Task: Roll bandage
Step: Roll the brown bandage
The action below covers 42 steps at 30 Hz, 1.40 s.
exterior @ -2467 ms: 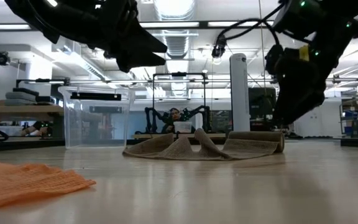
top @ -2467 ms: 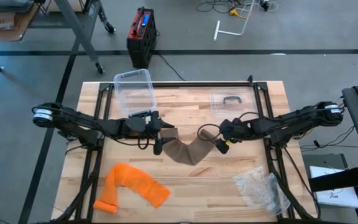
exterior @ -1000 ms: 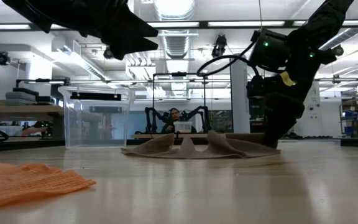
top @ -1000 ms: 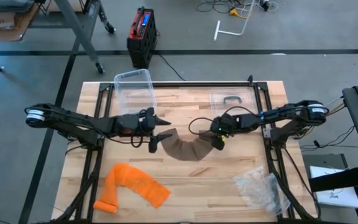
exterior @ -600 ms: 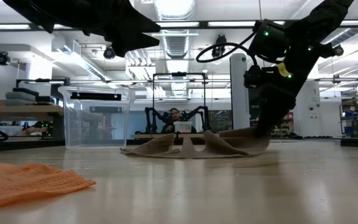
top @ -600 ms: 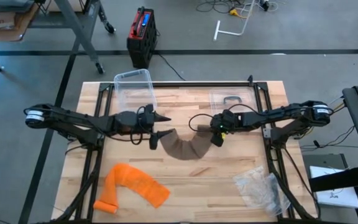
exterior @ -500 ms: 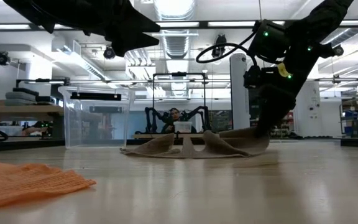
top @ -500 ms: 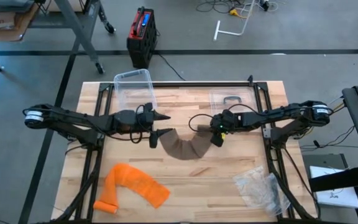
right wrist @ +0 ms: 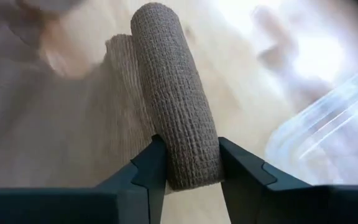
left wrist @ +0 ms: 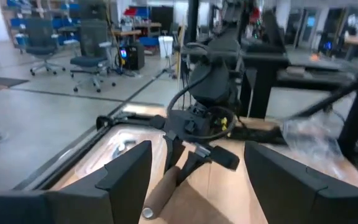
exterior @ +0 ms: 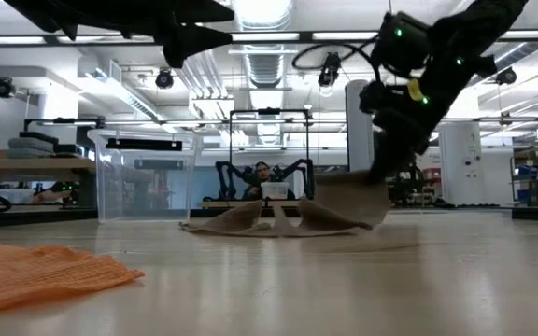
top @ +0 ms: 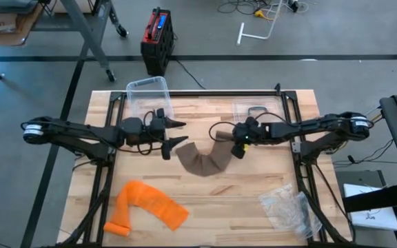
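Lifting off the counter (top: pixel 267 184) now where it sat flat a moment ago, the rolled end of the brown bandage (right wrist: pixel 178 118) is being clenched by the right gripper (right wrist: pixel 188 163), which is carrying it inward over the flat strip. That suggests another turn is being wound on. Spreading away from the roll, the loose bandage tail (top: pixel 202 163) is lying mid-counter. Farther out, the left gripper (top: pixel 173 133) is drawing back toward the clear bin (top: pixel 148 96), released and empty.
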Available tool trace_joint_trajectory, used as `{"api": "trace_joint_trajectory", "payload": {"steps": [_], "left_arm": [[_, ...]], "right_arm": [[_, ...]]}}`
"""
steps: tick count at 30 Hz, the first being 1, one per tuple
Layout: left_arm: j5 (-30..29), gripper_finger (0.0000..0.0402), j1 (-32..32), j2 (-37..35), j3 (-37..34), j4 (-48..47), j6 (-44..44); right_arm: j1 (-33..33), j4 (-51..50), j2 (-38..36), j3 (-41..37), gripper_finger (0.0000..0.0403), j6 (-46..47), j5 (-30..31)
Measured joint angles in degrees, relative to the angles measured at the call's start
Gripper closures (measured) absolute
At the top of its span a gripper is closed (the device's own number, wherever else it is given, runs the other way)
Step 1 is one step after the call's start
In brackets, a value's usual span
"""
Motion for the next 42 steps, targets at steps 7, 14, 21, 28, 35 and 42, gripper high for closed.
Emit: {"api": "trace_joint_trajectory", "payload": {"steps": [7, 14, 21, 28, 35, 42], "left_arm": [[0.9, 0.0165, 5.4, -0.8, 0.0, -0.3, -4.1], [14.1, 0.0165, 16.0, 1.8, 3.9, -1.7, -6.3], [16.9, 0.0142, 21.2, 6.5, 15.4, -11.2, 2.7], [17.0, 0.0133, 20.2, 5.3, 26.5, -22.7, 9.1], [17.0, 0.0128, 20.2, 3.0, 29.2, -23.7, 7.4], [20.0, 0.0112, 19.5, 2.9, 29.9, -24.6, 4.1]], "right_arm": [[0.3, 0.4, -5.8, 5.6, 0.0285, -8.1, 5.7], [1.0, 2.5, -8.5, 11.4, 0.0289, -21.4, 13.5], [1.8, 3.8, -8.0, 20.8, 0.0289, -36.0, 19.8], [4.3, 2.1, -8.0, 32.1, 0.0293, -45.5, 23.2], [8.9, 1.9, -6.5, 36.8, 0.0290, -49.0, 22.8], [11.0, 1.4, -1.5, 38.5, 0.0296, -55.2, 26.2]]}}
